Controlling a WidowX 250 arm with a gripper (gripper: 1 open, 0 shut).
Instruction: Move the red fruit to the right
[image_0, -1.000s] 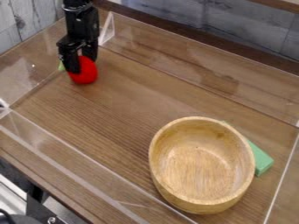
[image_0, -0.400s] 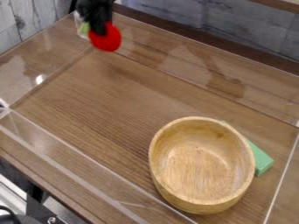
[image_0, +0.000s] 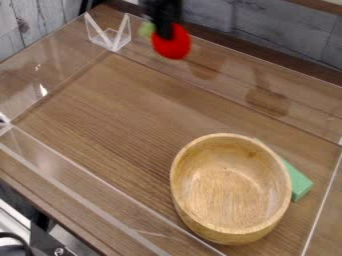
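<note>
The red fruit (image_0: 171, 43), small and glossy with a bit of green at its left side, hangs in the air near the top middle of the view, above the wooden table. My gripper (image_0: 167, 30) comes down from the top edge, pointing down and shut on the fruit's upper part. Only the lower ends of the dark fingers show; the rest of the arm is cut off by the frame.
A large wooden bowl (image_0: 234, 225) stands at the front right, with a flat green piece (image_0: 301, 183) tucked against its right side. Clear plastic walls (image_0: 54, 165) fence the wooden table (image_0: 120, 110) on all sides.
The gripper closed on the red fruit at the left, lifted it off the table and carried it rightward along the back to the top middle.
</note>
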